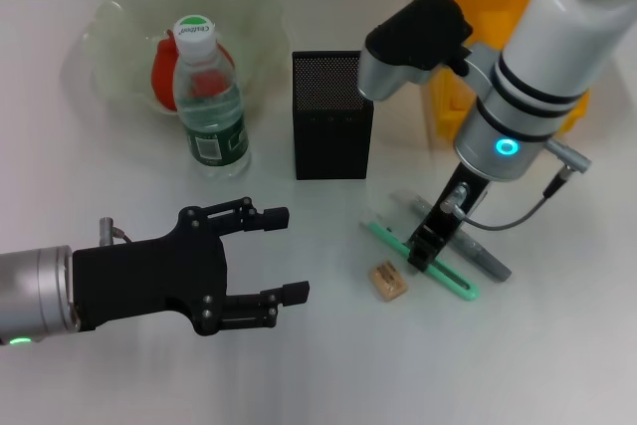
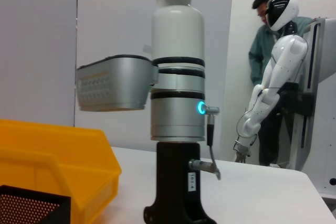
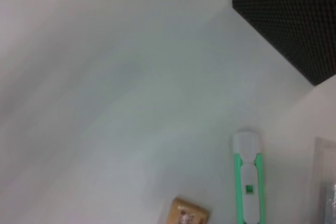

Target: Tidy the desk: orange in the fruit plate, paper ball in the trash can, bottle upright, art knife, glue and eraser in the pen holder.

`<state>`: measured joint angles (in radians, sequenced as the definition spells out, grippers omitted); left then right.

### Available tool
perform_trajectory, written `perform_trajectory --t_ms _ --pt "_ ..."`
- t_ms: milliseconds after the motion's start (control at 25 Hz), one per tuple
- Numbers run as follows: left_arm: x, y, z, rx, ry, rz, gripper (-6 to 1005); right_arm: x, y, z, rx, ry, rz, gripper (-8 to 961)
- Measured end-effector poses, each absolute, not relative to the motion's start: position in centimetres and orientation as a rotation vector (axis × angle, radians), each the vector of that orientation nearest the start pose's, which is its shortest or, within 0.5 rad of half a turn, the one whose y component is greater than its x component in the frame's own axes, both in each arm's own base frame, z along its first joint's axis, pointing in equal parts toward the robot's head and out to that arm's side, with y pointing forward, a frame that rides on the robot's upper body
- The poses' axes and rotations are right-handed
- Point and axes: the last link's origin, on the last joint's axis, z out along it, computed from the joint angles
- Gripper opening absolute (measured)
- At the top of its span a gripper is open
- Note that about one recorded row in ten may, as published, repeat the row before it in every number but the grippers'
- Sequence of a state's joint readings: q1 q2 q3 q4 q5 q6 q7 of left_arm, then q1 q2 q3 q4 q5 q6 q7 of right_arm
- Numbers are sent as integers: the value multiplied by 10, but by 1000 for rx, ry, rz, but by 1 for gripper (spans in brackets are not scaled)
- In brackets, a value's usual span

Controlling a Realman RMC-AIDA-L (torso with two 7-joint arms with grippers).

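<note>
Right hand (image 1: pixel 426 249) down over art knife (image 1: pixel 386 237) at lower right, grip state unreadable; left hand (image 1: pixel 269 254) released, lower left above table (image 1: pixel 328 365).

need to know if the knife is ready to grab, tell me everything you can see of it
The knife is a slim mint-green utility knife with a white end, plastic by its look. It lies flat on the desk, pointing diagonally, in front of the pen holder. The eraser lies close beside it, apart. The glue lies alongside, on its far side. The right hand is low over its middle; whether it touches the knife cannot be told.
</note>
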<state>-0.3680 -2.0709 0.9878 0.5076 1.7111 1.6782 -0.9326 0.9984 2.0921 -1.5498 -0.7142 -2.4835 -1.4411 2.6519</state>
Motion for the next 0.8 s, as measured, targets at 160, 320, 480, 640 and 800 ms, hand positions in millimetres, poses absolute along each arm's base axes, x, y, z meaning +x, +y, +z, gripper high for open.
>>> perform_trajectory --t_ms 160,320,480,640,800 --pt "-272 257 -35 -2815 -231 -932 786 160 362 -79 -2717 1043 -786 165" --pt "-272 257 -34 -2802 -238 -942 786 165 356 -70 -2718 1042 -709 165" --pt "-272 257 -34 -2798 -243 -945 786 168 351 -58 -2708 1012 -591 165" --pt "-272 257 -34 -2795 -246 -947 786 165 344 -40 -2698 963 -415 164" --pt "-272 257 -35 -2797 -253 -950 786 158 338 -21 -2728 917 -195 164"
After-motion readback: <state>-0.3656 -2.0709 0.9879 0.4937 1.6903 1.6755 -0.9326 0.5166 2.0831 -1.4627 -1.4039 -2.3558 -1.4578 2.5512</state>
